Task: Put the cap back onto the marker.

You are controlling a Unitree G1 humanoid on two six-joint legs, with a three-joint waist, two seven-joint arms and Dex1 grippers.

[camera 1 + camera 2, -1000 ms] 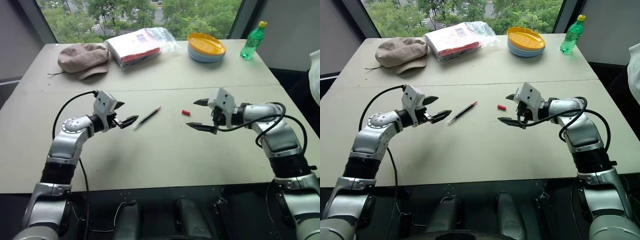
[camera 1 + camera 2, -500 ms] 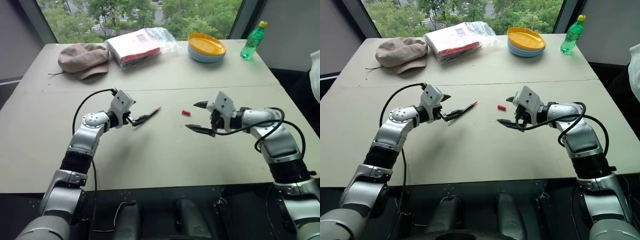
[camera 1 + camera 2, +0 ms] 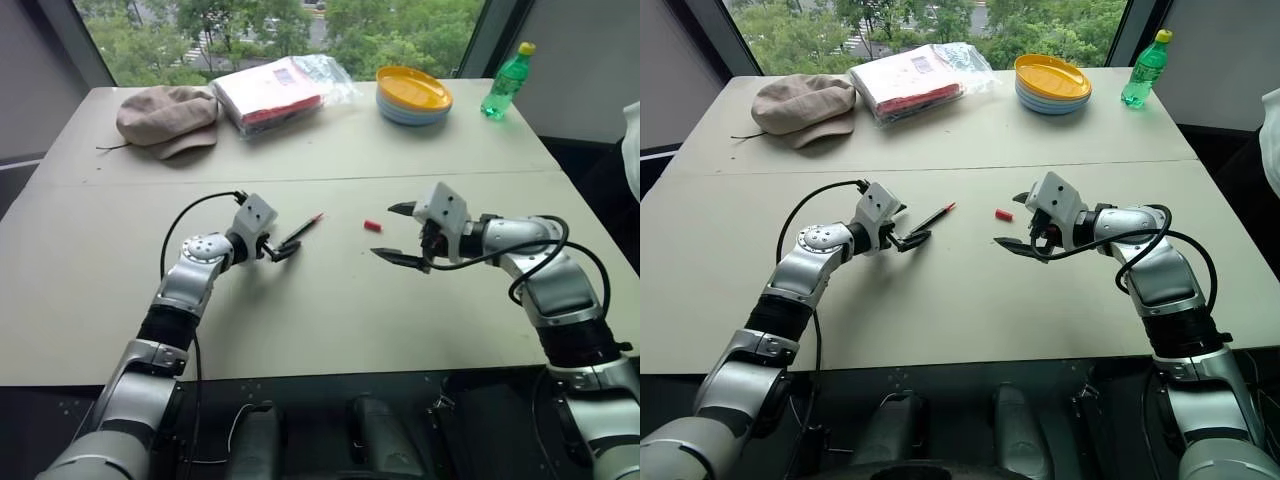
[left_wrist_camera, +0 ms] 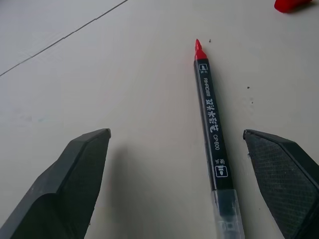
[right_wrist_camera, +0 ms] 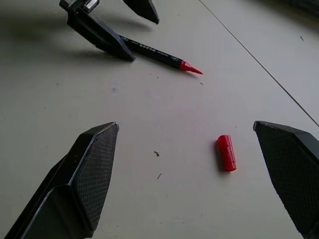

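One marker [image 3: 301, 228], diagonal, red tip far-right

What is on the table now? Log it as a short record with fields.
marker: slim black-barrelled marker with bare red tip, lying flat on the pale table
cap: small red plastic cap, lying apart from the marker
left tool: open, its fingers either side of the marker's rear end
right tool: open, above the table near the cap
far side: beige hat, stacked plates, green bottle
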